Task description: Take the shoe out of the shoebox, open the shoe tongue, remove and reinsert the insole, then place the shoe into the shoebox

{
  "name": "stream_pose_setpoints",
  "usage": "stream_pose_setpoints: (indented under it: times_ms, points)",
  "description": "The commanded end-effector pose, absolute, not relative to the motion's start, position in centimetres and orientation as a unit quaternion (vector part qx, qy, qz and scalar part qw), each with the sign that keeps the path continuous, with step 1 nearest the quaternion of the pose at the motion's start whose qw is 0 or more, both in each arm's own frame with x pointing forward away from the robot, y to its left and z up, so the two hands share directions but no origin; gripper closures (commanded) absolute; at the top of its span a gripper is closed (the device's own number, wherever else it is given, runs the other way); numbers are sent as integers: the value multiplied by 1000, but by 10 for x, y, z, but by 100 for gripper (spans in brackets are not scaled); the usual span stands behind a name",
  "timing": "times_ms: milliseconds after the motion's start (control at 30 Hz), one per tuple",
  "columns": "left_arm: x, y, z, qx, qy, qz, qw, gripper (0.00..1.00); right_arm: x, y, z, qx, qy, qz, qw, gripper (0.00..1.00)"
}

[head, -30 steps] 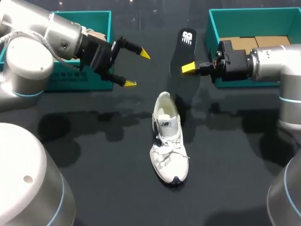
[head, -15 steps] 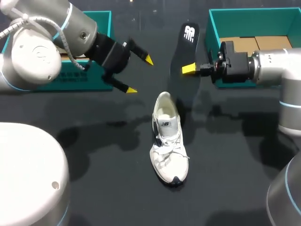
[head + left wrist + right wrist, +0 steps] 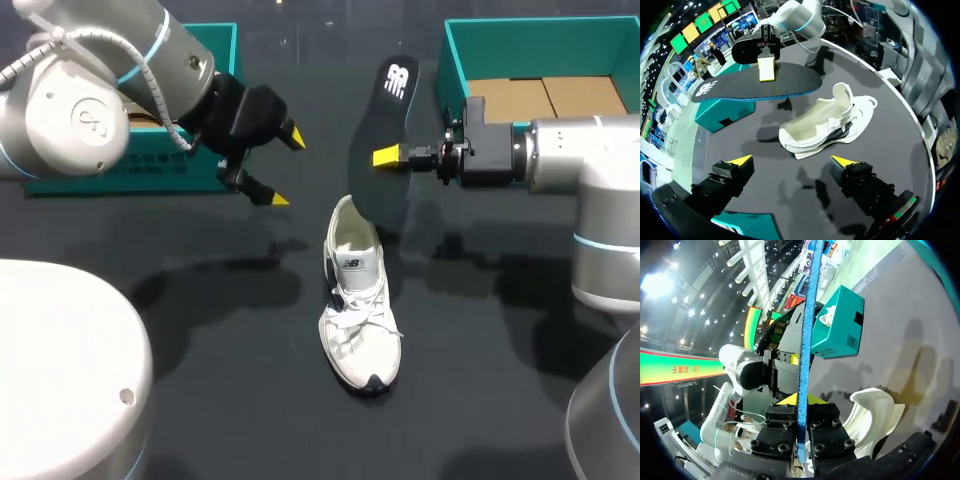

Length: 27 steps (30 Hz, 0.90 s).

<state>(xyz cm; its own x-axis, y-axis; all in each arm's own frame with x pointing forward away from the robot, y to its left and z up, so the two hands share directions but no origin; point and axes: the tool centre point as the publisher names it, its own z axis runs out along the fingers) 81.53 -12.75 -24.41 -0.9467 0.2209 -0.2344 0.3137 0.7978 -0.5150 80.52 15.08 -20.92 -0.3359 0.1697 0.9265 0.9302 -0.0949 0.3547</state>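
A white sneaker (image 3: pixel 360 310) lies on the black table, toe toward the front edge, its opening (image 3: pixel 807 131) gaping. My right gripper (image 3: pixel 387 155) is shut on the black insole (image 3: pixel 385 120), holding it roughly flat, its lower end just over the sneaker's heel. In the right wrist view the insole (image 3: pixel 807 315) appears edge-on as a blue strip between the fingers, above my right gripper (image 3: pixel 801 400), with the sneaker (image 3: pixel 875 415) beside them. My left gripper (image 3: pixel 285 168) hangs open and empty left of the insole. From its wrist, my left gripper (image 3: pixel 792 161) faces the sneaker (image 3: pixel 825 127) and the insole (image 3: pixel 755 85).
The teal shoebox (image 3: pixel 455 60) with brown cardboard inside stands at the back right, behind my right arm. A second teal box (image 3: pixel 215 60) sits at the back left behind my left arm, and appears as a teal box (image 3: pixel 837 322) in the right wrist view.
My right gripper has carried the insole left and down toward the sneaker's heel. My left arm has swung and turned, its open gripper staying left of the insole.
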Motion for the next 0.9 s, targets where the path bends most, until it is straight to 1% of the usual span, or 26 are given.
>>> stream_pose_setpoints:
  times_ms: [33,67,233,300,400,667,900]
  points:
    - [812,-144,-255,37,976,-207,50,0,802,149,-208,-473,-585,-570,331,100]
    - [811,-147,-261,31,978,-205,32,0,802,150,-212,-460,-579,-581,340,100]
    - [808,-151,-287,-12,981,-192,-24,0,804,154,-223,-422,-582,-613,328,100]
    - [805,-150,-294,-26,980,-196,-30,0,805,156,-227,-411,-586,-619,323,100]
    - [803,-144,-302,-15,980,-196,-22,0,806,158,-231,-409,-594,-614,322,100]
    - [803,-144,-302,-15,980,-196,-22,0,806,158,-231,-409,-594,-614,322,100]
    - [793,-147,-329,30,972,-231,-9,0,810,164,-238,-385,-602,-619,326,100]
